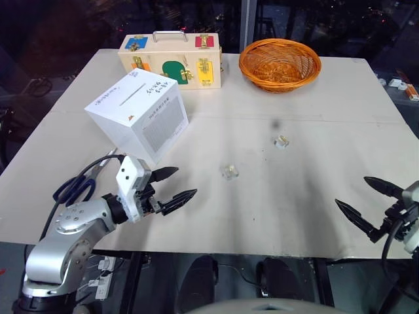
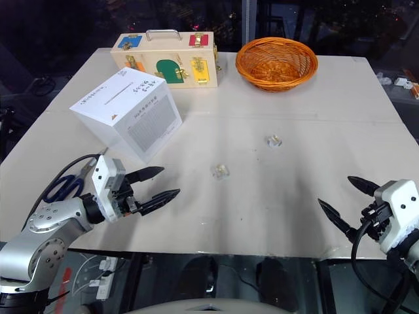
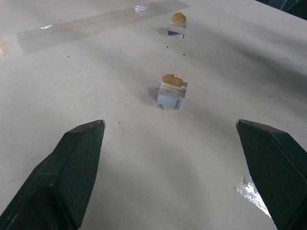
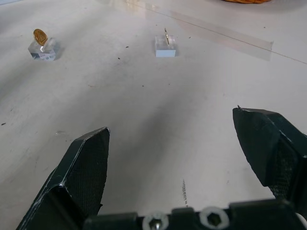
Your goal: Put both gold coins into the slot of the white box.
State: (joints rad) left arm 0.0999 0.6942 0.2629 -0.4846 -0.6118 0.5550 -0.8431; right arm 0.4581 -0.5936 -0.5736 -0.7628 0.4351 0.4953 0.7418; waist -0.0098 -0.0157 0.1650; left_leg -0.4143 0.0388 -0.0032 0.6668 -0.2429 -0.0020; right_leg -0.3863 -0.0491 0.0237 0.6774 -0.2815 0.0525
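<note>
Two gold coins stand on edge, each in a small clear block on the pale table. The nearer coin (image 1: 229, 171) is mid-table, ahead of my left gripper (image 1: 186, 181), which hangs open with nothing between its fingers. The farther coin (image 1: 282, 140) lies beyond it to the right. In the left wrist view, the near coin (image 3: 172, 79) sits between and past the fingertips. The white box (image 1: 137, 114) stands at the left, tilted, with its dark slot (image 1: 134, 95) on the top face. My right gripper (image 1: 351, 190) is open and empty near the front right edge, well away from both coins.
A wooden box with colourful latches (image 1: 171, 61) and an orange wicker basket (image 1: 279, 63) stand at the back. Blue-handled scissors (image 1: 75, 188) lie at the front left by my left arm. A strip of clear tape (image 1: 294, 119) runs across the table.
</note>
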